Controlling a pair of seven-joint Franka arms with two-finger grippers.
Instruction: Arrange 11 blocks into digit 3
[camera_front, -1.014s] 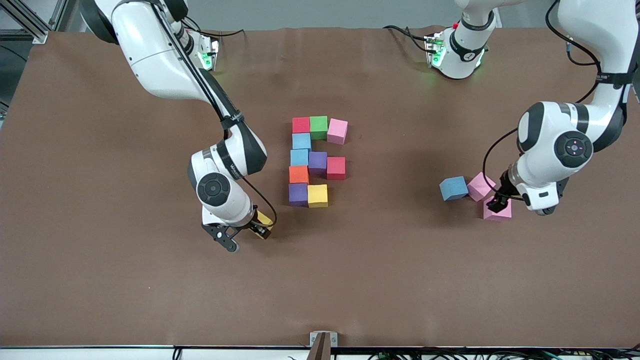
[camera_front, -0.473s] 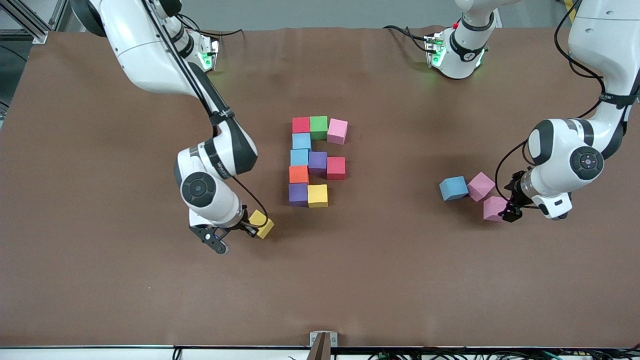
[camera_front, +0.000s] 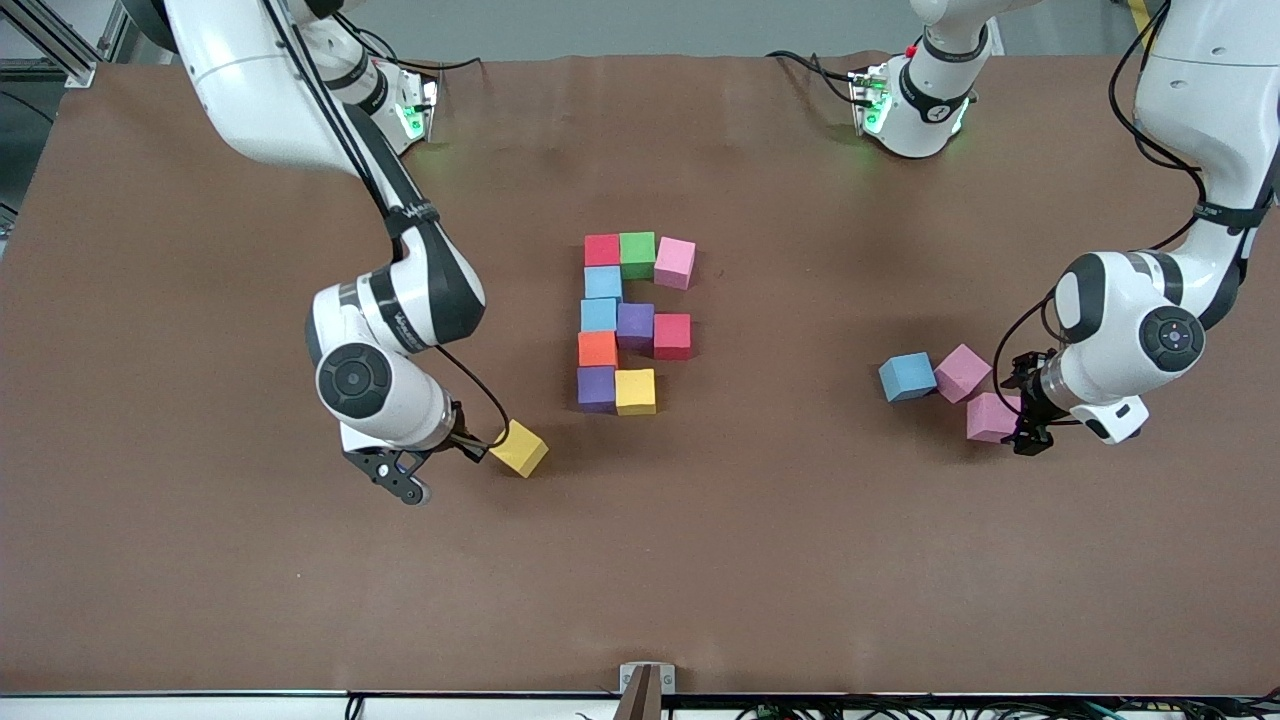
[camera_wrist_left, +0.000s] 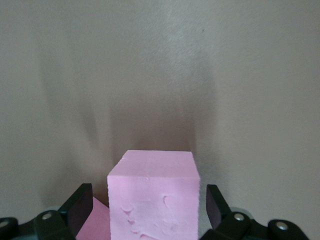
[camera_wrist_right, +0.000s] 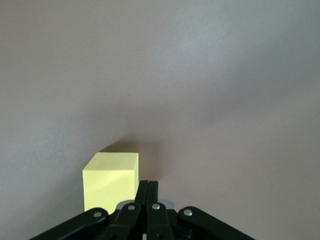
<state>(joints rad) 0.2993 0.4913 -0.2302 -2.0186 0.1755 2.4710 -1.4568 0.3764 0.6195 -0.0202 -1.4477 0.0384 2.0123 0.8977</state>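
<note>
I'm looking down at the brown bench (camera_front: 200, 600) right now, and nothing much is getting in the way. The figure of matte foam cubes (camera_front: 634, 322) is sitting mid-bench with bare brown cover all round it: red, green and pink along the row farthest from the front camera, two blue ones running down toward the camera, purple and red beside the second blue, then orange, then purple and yellow closest to the camera. Sharp edges, all the same size, packed touching.

The right gripper (camera_front: 470, 447) is held well above the bench with its jaws pinched fully together on nothing, tips higher than a loose yellow foam cube (camera_front: 519, 448) that's lying turned at an angle, nearer the front camera than the figure. In the right wrist view that cube (camera_wrist_right: 110, 180) is sitting off to one side of the closed jaws.

Toward the left arm's end, the left gripper (camera_front: 1022, 425) is straddling a pink foam cube (camera_front: 990, 416), jaws spread wide on either side and not squeezing it. A second pink cube (camera_front: 962, 372) and a loose blue cube (camera_front: 906, 376) are sitting just beside it.
</note>
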